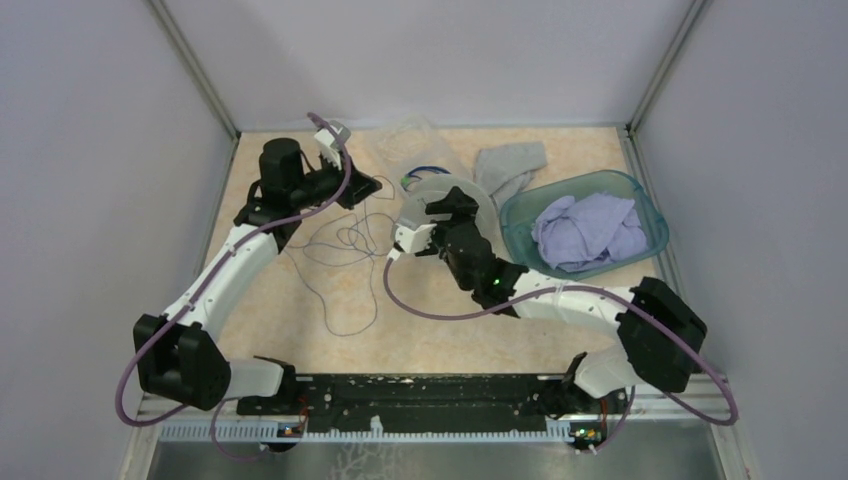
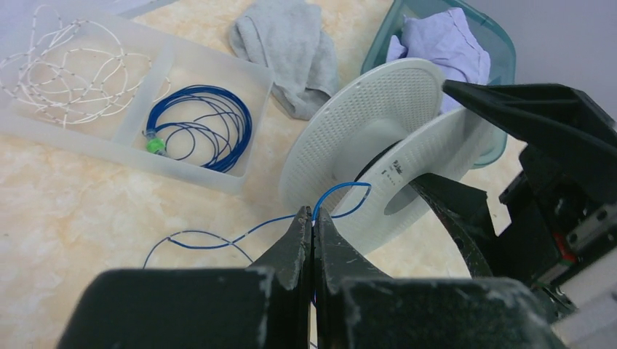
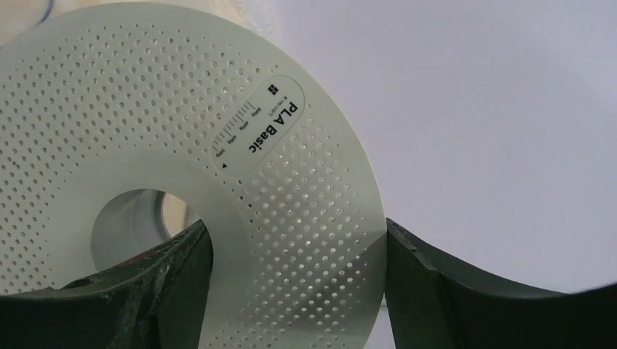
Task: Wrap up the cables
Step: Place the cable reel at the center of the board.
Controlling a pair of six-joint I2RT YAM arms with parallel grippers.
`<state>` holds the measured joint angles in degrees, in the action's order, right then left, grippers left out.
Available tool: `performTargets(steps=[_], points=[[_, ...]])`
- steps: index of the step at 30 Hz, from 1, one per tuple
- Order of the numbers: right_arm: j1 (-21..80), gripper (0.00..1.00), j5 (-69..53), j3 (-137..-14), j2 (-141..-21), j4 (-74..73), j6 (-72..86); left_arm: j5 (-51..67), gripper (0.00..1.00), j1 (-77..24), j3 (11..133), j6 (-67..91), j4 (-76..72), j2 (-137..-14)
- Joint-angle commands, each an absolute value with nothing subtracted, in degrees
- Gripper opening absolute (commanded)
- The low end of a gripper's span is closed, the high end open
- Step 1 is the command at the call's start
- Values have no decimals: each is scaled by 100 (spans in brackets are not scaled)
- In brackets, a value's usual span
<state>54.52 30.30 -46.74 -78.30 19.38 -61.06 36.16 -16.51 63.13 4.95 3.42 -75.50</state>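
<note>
Beige marbled table (image 1: 420, 345) lies under everything. At far right a teal basin (image 1: 518, 225) holds a lavender cloth (image 1: 590, 230). Left of it hangs the pale grey perforated spool (image 2: 356, 131), held tilted in the air. The right gripper (image 3: 292, 243) is spread wide across one flange, one finger at the hub hole and the other outside the rim, clamping the spool. A clear tray (image 2: 189, 171) at the far edge holds a coiled bright blue wire (image 2: 240, 127), with a grey cloth (image 2: 291, 51) just to its right.

The cable (image 1: 340, 245) lies in loose loops in the middle of the table, trailing towards the near edge. One strand runs up to the left gripper's fingertips. The left gripper (image 2: 313, 218) has its fingers pressed together, pinching that strand just beside the spool.

The cable looks very light, limp and a little springy, so it is likely to kink, tangle or slide through smooth fingers. A hold close to the spool seems best, with slight tension and the loose loops left free to feed.
</note>
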Motion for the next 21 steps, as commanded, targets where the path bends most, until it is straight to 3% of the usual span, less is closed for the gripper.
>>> performTargets(steps=[1,9,13,18,21], points=[[5920,0,4232,-4333,-8176,4346,-7676,3249,0,-1621,6468,430,360,-7443],[6438,2,4895,-3878,-9177,6149,-8771,3176,0,-1534,6598,422,412,-7550],[6661,7,5070,-3738,-9405,6379,-8838,3195,0,-1521,6619,414,423,-7567],[6845,17,5169,-3723,-9382,5858,-8356,3200,0,-1512,6621,395,429,-7597],[6856,29,5177,-3817,-9259,5215,-7907,3223,0,-1512,6624,387,430,-7597]])
